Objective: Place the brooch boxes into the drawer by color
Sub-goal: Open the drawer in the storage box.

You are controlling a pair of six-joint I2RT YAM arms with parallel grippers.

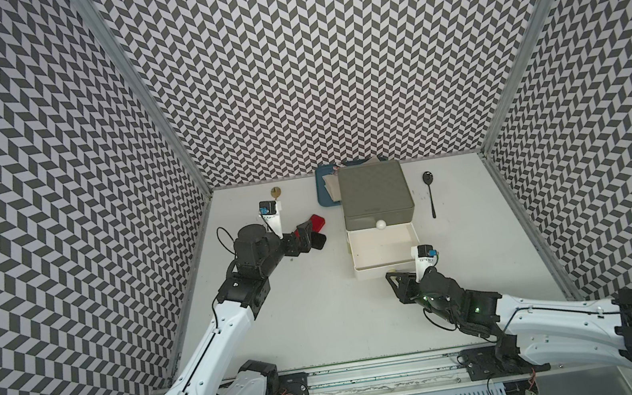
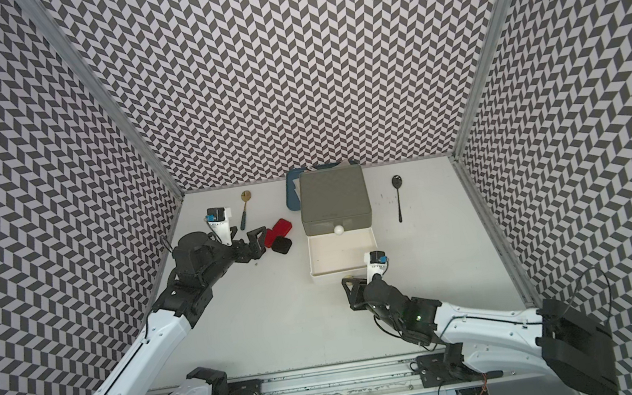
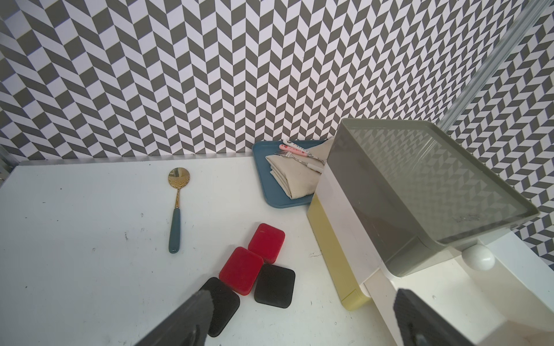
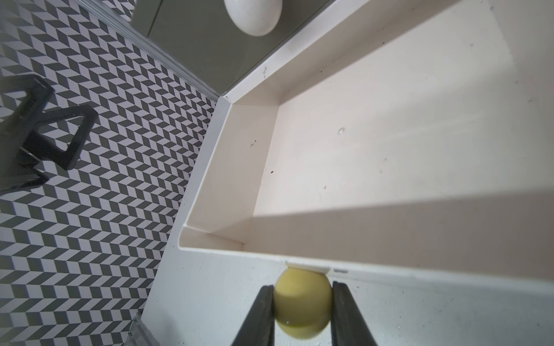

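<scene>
Your right gripper (image 4: 302, 295) clamps the yellow knob (image 4: 301, 311); left gripper (image 2: 260, 240) jaws apart, by brooch boxes (image 3: 239, 269) beside drawer (image 1: 376, 194).

Bright even light, soft shadows, wide-angle bending at edges, wall (image 3: 209, 75) pattern mirrored on drawer (image 3: 419, 179)

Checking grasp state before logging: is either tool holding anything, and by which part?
Right tool grips the open white drawer by its yellow ball knob. Left tool is open, holding nothing.
</scene>
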